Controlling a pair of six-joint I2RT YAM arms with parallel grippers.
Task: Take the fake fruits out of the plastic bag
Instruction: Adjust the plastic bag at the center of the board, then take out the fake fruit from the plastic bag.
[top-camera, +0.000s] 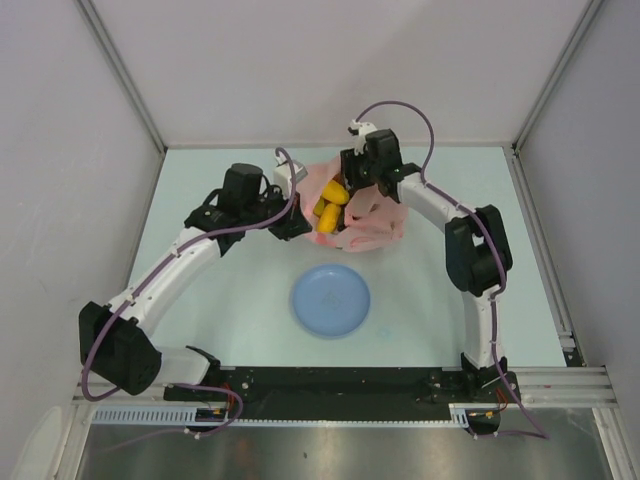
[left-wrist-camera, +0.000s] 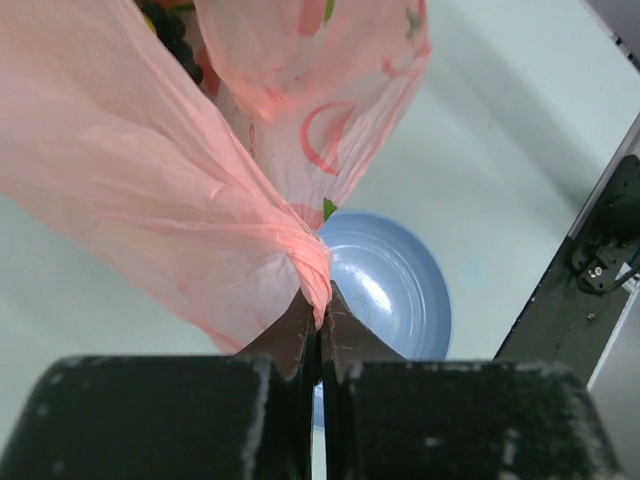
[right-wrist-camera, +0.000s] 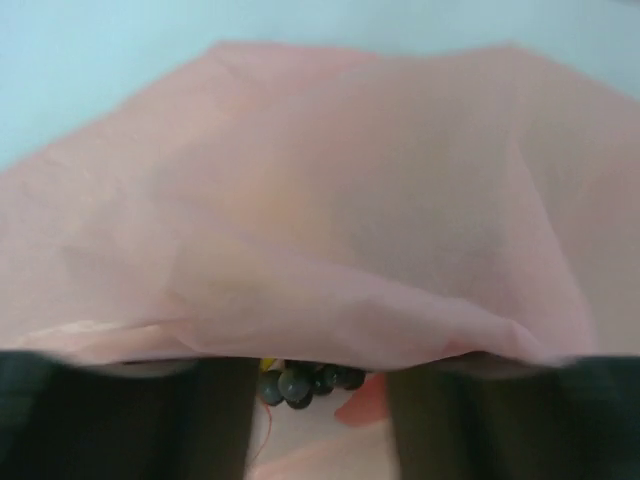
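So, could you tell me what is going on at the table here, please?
The left gripper is shut on a bunched edge of the pink plastic bag. The right gripper, jaws apart, is at the bag's mouth with film draped over its fingers. Inside the bag are yellow fruits and a dark grape bunch; the blue plate holds nothing.

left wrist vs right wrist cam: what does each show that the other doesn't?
Left wrist only: the left hand shut on a gathered pinch of the plastic bag, the blue plate beyond it, and red print on the film. Right wrist only: the right hand, fingers apart, with film draped across most of the frame just ahead of them. Both: the plastic bag and the dark grape bunch, at the top left corner in the left view and between the fingers in the right.
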